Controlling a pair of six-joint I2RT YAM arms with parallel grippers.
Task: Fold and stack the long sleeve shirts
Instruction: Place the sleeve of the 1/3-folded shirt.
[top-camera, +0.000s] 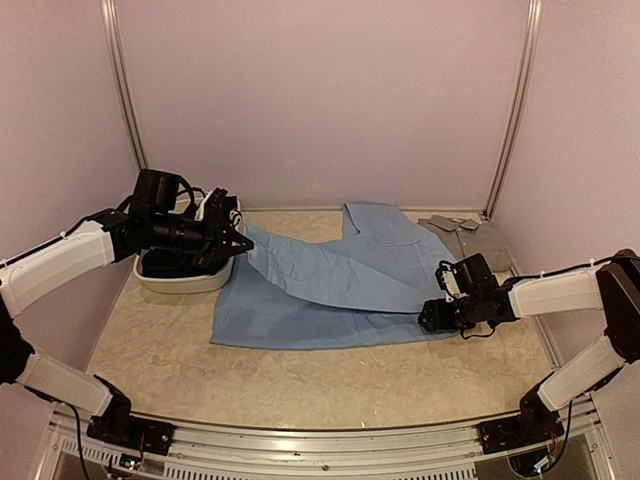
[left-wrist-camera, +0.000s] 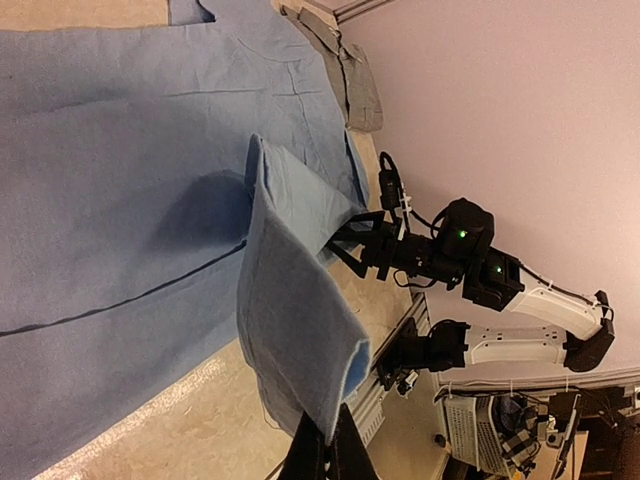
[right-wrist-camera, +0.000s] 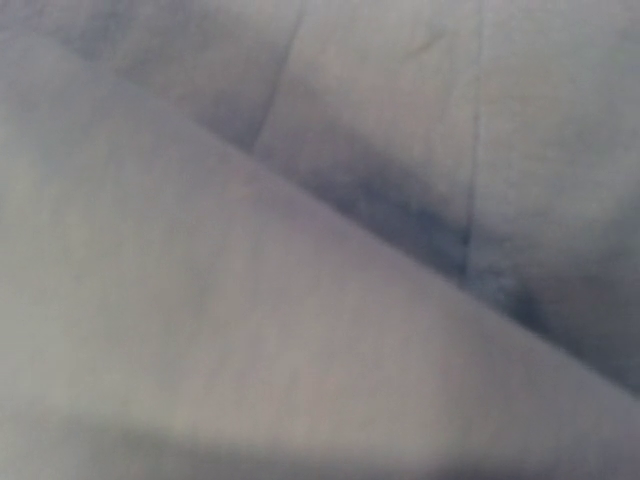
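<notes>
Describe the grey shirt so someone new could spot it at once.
Look to the far right corner of the table, at the foot of the metal post. The grey shirt lies there folded, beside the spread light blue shirt. It alone is grey and lies compact.

you'll find no readable text, label, brand, number or sign on anything in these views.

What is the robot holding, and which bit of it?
The left gripper pinches the light blue shirt by a lifted edge. The right gripper sits at its opposite edge; whether it grips cannot be told.
</notes>
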